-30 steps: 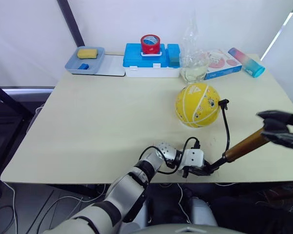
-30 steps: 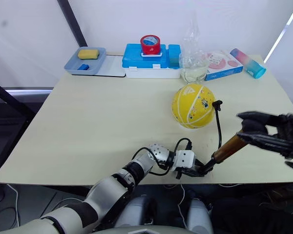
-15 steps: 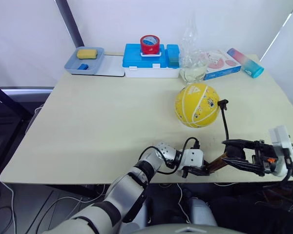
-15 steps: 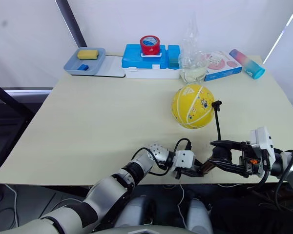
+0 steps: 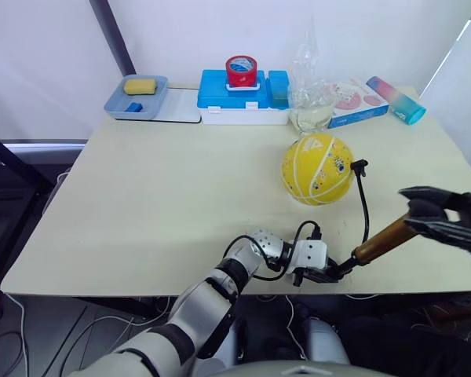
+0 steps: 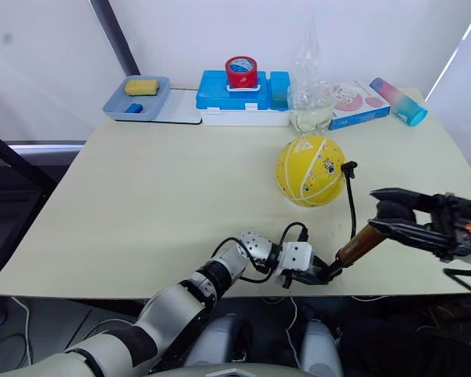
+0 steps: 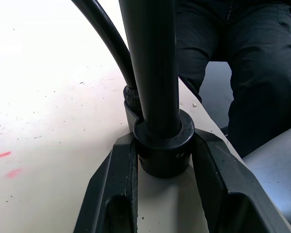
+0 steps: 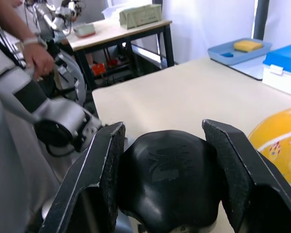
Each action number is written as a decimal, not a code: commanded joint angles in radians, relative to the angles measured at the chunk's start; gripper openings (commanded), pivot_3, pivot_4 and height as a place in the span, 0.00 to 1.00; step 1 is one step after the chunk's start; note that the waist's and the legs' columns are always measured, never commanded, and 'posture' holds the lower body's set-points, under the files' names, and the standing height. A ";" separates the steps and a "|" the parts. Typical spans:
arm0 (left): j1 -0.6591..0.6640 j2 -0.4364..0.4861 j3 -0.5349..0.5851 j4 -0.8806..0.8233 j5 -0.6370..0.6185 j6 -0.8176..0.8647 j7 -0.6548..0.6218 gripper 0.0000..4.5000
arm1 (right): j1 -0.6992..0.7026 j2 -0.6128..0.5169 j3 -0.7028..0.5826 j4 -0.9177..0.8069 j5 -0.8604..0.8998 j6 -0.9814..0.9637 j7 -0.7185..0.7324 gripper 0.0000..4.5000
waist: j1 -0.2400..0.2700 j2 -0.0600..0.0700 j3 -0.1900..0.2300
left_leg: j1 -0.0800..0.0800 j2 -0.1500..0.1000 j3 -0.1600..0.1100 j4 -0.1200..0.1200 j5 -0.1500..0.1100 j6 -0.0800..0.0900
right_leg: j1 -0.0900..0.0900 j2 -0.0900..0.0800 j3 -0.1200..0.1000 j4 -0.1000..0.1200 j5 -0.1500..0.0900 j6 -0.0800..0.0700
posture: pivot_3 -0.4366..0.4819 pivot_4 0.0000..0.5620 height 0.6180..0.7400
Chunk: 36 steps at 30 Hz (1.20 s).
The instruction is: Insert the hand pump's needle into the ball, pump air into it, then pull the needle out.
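From the head views, the hand pump (image 5: 381,242) slants over the table's (image 5: 165,196) near right edge, its hose reaching the ball (image 5: 318,168) farther back. In the left wrist view, the left gripper (image 7: 162,194) clamps the pump's base. In the right wrist view, the right gripper (image 8: 167,170) grips its handle cap.

Ball (image 5: 317,169): yellow, white seam lines, small coloured prints. Hand pump (image 5: 382,240): gold-bronze barrel, black end caps, black hose; black handle cap between the black fingers of the right claw (image 5: 421,210), black base cap between those of the left claw (image 5: 327,274). Worktop (image 5: 165,196): pale beige. Beyond the ball from both claws: blue box (image 5: 243,98) with red tape roll (image 5: 241,71); grey-blue tray (image 5: 138,99) with yellow sponge (image 5: 140,86).
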 commanded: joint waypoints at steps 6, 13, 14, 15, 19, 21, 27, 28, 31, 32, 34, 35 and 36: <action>0.029 0.032 -0.046 0.037 0.060 0.014 -0.019 0.24 | -0.015 -0.019 -0.028 -0.009 -0.056 0.007 0.000 0.45 | 0.000 0.000 0.000 | 0.000 0.000 0.000 0.000 0.000 0.000 | 0.000 0.000 0.000 0.000 0.000 0.000 | 0.48 0.27 1.00; 0.024 0.032 -0.045 0.039 0.060 0.017 -0.015 0.24 | 0.052 0.117 0.252 0.009 -0.367 -0.209 0.006 0.45 | 0.000 -0.003 -0.002 | 0.000 0.000 0.000 0.000 0.000 0.000 | 0.000 0.001 0.000 0.000 0.000 0.000 | 0.48 0.27 1.00; 0.024 0.032 -0.044 0.039 0.060 0.017 -0.014 0.24 | 0.059 0.137 0.286 0.017 -0.395 -0.233 0.005 0.45 | -0.001 -0.003 -0.002 | 0.000 0.000 0.000 0.000 0.000 0.001 | 0.000 0.001 0.000 0.000 0.000 0.000 | 0.48 0.27 1.00; 0.023 0.032 -0.044 0.039 0.060 0.018 -0.013 0.24 | 0.067 0.153 0.316 0.023 -0.422 -0.257 0.007 0.45 | 0.000 -0.003 -0.002 | 0.000 0.000 0.000 0.000 0.001 0.001 | 0.000 0.001 0.000 0.000 0.000 0.000 | 0.48 0.27 1.00; 0.022 0.032 -0.043 0.039 0.060 0.019 -0.011 0.24 | 0.082 0.190 0.393 0.065 -0.538 -0.370 0.007 0.45 | 0.000 -0.003 -0.002 | 0.000 0.000 0.000 0.000 0.002 0.003 | 0.000 0.001 0.000 0.000 0.000 0.000 | 0.48 0.27 1.00; 0.023 0.033 -0.043 0.039 0.060 0.019 -0.011 0.24 | 0.076 0.199 0.389 0.068 -0.541 -0.395 0.005 0.45 | -0.001 -0.003 -0.002 | 0.000 0.000 0.000 0.000 0.002 0.003 | 0.000 0.001 0.000 0.000 0.000 0.000 | 0.48 0.27 1.00; 0.023 0.033 -0.044 0.038 0.060 0.017 -0.013 0.24 | 0.059 0.149 0.257 0.009 -0.381 -0.328 0.032 0.45 | 0.000 -0.001 -0.001 | 0.000 0.000 0.000 0.000 0.002 0.003 | 0.000 0.000 0.000 0.000 0.000 0.000 | 0.48 0.27 1.00; 0.023 0.033 -0.044 0.038 0.060 0.017 -0.012 0.24 | 0.058 0.141 0.242 0.002 -0.363 -0.315 0.033 0.45 | 0.001 0.000 0.000 | 0.000 0.000 0.000 0.000 0.002 0.003 | 0.000 0.000 0.000 0.000 0.000 0.000 | 0.48 0.27 1.00; 0.019 0.031 -0.044 0.041 0.061 0.017 -0.010 0.24 | 0.040 0.090 0.149 -0.013 -0.276 -0.248 0.035 0.45 | 0.001 0.000 0.000 | 0.000 0.000 0.000 0.000 0.002 0.003 | 0.000 0.000 0.000 0.000 0.000 0.000 | 0.48 0.27 1.00; 0.018 0.031 -0.043 0.041 0.061 0.017 -0.009 0.24 | 0.036 0.074 0.123 -0.015 -0.246 -0.224 0.034 0.45 | 0.001 0.000 0.000 | 0.000 0.000 0.000 0.000 0.001 0.002 | 0.000 0.000 0.000 0.000 0.000 0.000 | 0.48 0.27 1.00; 0.018 0.030 -0.044 0.042 0.061 0.017 -0.009 0.24 | 0.014 0.029 0.061 -0.015 -0.176 -0.166 0.027 0.45 | 0.000 0.000 0.000 | 0.000 0.000 0.000 0.000 0.000 0.000 | 0.000 0.000 0.000 0.000 0.000 0.000 | 0.48 0.27 1.00; 0.019 0.030 -0.044 0.042 0.061 0.016 -0.010 0.24 | 0.006 0.012 0.036 -0.014 -0.150 -0.141 0.026 0.45 | 0.000 0.000 0.000 | 0.000 0.000 0.000 0.000 0.000 0.000 | 0.000 0.000 0.000 0.000 0.000 0.000 | 0.48 0.27 1.00; 0.019 0.030 -0.045 0.042 0.061 0.015 -0.011 0.24 | -0.006 -0.010 0.004 -0.008 -0.113 -0.111 0.028 0.45 | 0.001 0.000 0.000 | 0.000 0.000 0.000 0.000 0.000 0.000 | 0.000 0.000 0.000 0.000 0.000 0.000 | 0.48 0.27 1.00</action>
